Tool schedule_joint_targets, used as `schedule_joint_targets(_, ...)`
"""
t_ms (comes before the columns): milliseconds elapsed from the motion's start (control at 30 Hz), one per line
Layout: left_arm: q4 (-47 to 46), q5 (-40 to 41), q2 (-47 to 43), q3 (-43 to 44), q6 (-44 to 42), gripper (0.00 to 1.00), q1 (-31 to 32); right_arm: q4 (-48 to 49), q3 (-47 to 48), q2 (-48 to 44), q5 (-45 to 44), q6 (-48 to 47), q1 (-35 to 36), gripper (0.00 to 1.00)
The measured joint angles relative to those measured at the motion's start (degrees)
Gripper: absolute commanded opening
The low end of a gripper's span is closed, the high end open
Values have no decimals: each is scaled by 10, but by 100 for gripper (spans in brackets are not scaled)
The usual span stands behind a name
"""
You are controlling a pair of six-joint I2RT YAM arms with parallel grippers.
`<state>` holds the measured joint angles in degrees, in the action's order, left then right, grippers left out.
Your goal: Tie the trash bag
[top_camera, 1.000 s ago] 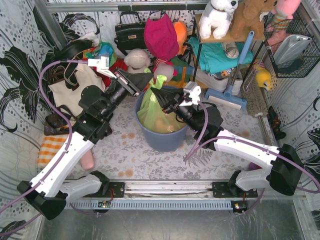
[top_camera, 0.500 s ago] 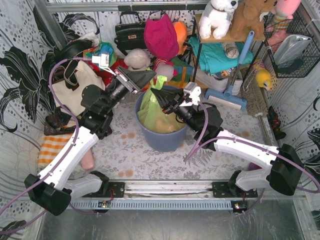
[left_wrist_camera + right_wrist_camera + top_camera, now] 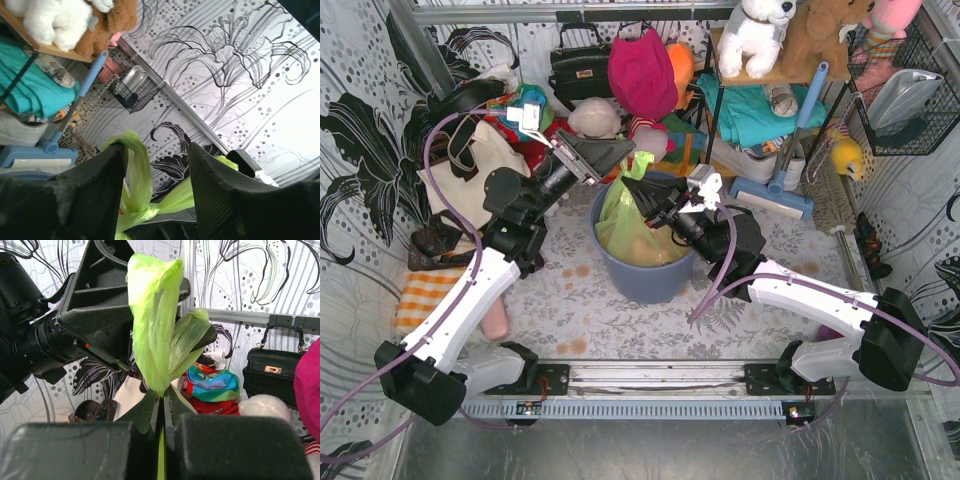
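The blue-grey bin (image 3: 642,272) is seen mid-table between the two arms. The trash bag (image 3: 620,228) is seated inside it, its gathered top drawn up above the far rim. The bag's neck is pinched flat by the right gripper (image 3: 161,399), just below two upstanding ears (image 3: 152,315). The left gripper (image 3: 157,150) is partly open, with one of them loose between its jaws above what looks like a small knot (image 3: 142,214). For a firm tie, that ear is best grasped low and drawn leftward against the right-hand hold, gently, since thin film may tear.
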<state>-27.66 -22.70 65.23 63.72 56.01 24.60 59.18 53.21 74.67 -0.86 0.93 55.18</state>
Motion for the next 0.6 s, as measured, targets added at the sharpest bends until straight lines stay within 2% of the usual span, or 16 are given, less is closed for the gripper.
schedule_joint_targets(133, -38, -27, 10, 0, 24, 53, -5, 0, 0, 0, 2, 1, 0, 0)
schedule_joint_targets(300, -68, -47, 12, 0, 43, 29, -10, 0, 0, 0, 4, 1, 0, 0)
schedule_joint_targets(433, -65, -54, 11, 0, 41, 5, -11, 0, -1, -2, 4, 1, 0, 0)
schedule_joint_targets(500, -60, -54, 10, 0, 37, 0, -12, 0, -1, -3, 4, 1, 0, 0)
schedule_joint_targets(533, -59, -54, 9, 0, 36, 0, -12, -1, -1, -5, 4, 2, 0, 2)
schedule_joint_targets(600, -57, -54, 8, 0, 34, 0, -12, -6, -2, -9, 4, 2, 0, 19)
